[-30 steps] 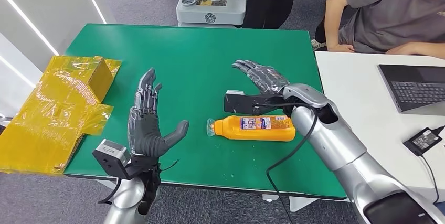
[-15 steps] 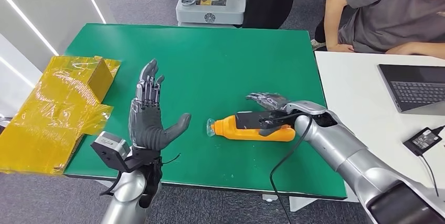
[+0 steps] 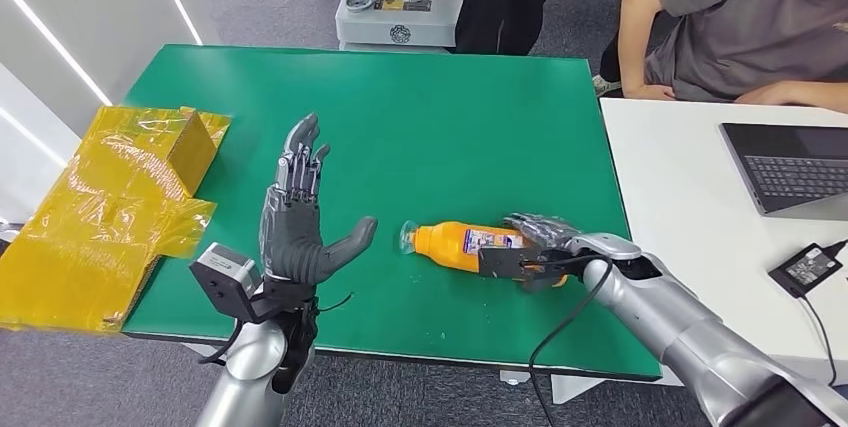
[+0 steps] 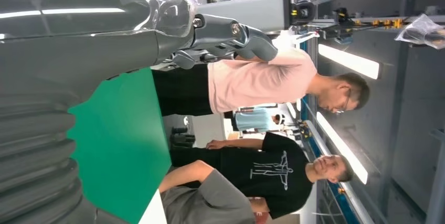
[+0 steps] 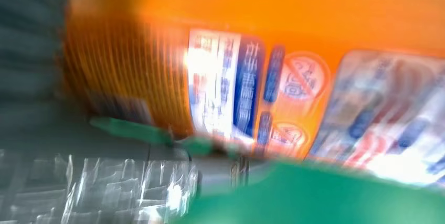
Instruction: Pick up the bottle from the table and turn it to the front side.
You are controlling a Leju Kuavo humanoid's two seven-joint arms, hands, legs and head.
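**A:** Start at your right hand (image 3: 545,247). Its fingers are over the wide end of the bottle (image 3: 460,244), though from the head view you can't tell for sure whether they are closed round it in a grip. The wrist camera is pressed so near the orange side and its label that the picture blurs.

**B:** And the bottle itself?

**A:** Lying on its side on the green table (image 3: 420,107), cap pointing to nine o'clock, body running to three o'clock under your hand. Your hand is at the wide end, probably so the label stays readable while you roll it.

**B:** My left hand?

**A:** Your left hand (image 3: 300,222) is at nine o'clock of the cap, well above the table, fingers open and pointing up, thumb toward the bottle, holding nothing. It is too high to receive or steady the neck. Farther out at nine o'clock lies the yellow wrapping (image 3: 110,207); at three o'clock, a laptop (image 3: 790,167) on the white desk.
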